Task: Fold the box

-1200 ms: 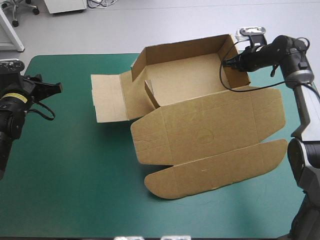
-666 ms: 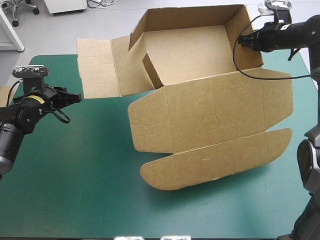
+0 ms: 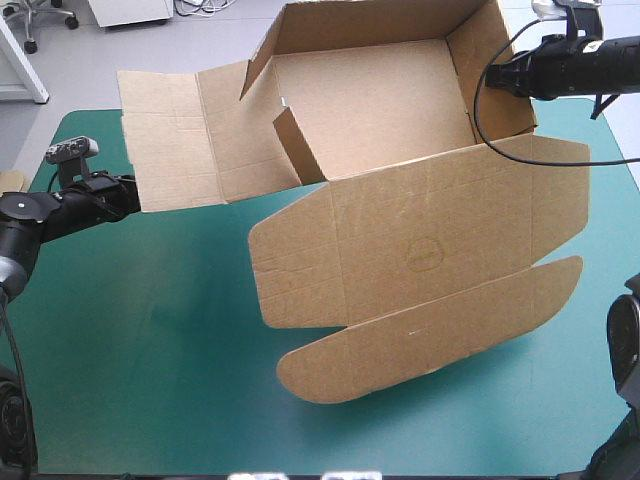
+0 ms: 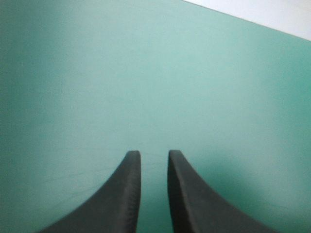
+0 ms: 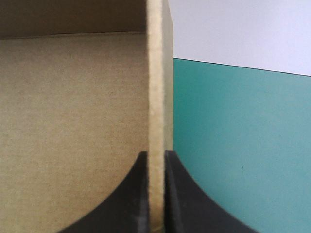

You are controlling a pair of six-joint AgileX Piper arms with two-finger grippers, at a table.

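The brown box [image 3: 372, 112] is an open tray tipped up off the teal-green cover [image 3: 150, 360], its lid [image 3: 430, 250] spread toward the front with a rounded tuck flap [image 3: 430, 335]. My right gripper [image 3: 492, 78] is shut on the tray's right wall; in the right wrist view the wall's edge [image 5: 156, 73] runs straight between that gripper's [image 5: 155, 153] black fingers. A long unfolded side flap [image 3: 165, 140] sticks out to the left. My left gripper [image 3: 130, 196] sits just under that flap's corner. In the left wrist view this gripper [image 4: 154, 154] is open by a narrow gap, with only cover ahead.
Bare teal-green cover lies in front of and to the left of the box. The table's far edge [image 3: 70, 112] runs close behind the left flap.
The right gripper has lifted the box and carried it toward the far edge, tilting it up. The left arm has reached in toward the left flap's corner.
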